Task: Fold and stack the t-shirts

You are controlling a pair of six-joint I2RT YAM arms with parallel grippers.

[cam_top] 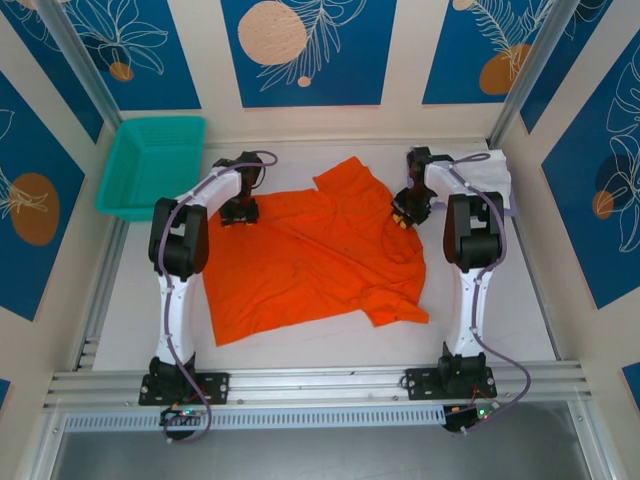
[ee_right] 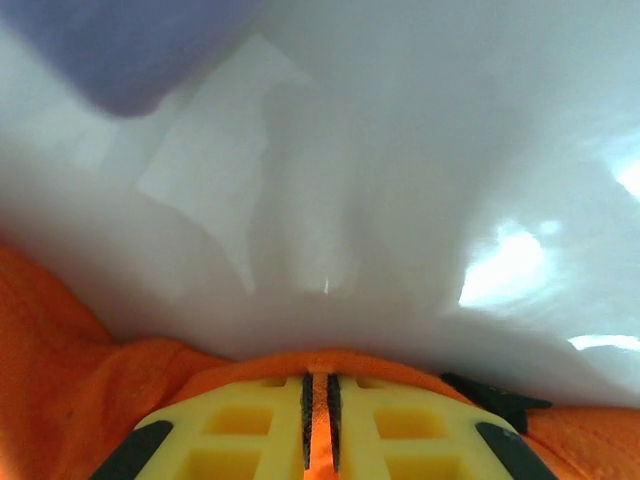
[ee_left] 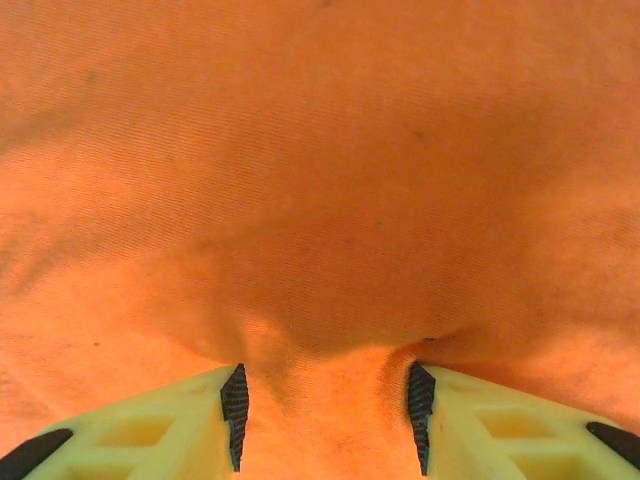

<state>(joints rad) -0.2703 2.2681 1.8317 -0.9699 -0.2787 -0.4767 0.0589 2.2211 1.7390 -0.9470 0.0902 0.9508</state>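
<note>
Orange t-shirt (cam_top: 310, 260) is spread flat mid-bench (cam_top: 510, 320), long axis roughly left–right. Right end effector (ee_right: 320, 405) sits at its far-right edge, jaws almost closed and pinching orange cloth. Left end effector (ee_left: 325, 410) sits at the far-left edge, jaws half apart astride a raised cloth ridge, apparently not clamped.

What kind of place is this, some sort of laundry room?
Probably a purpose-built robot test booth, not a home: a left arm and right arm bolted to a metal rail, patterned blue wall panels closing in a white table, and one orange t-shirt spread out.
</note>
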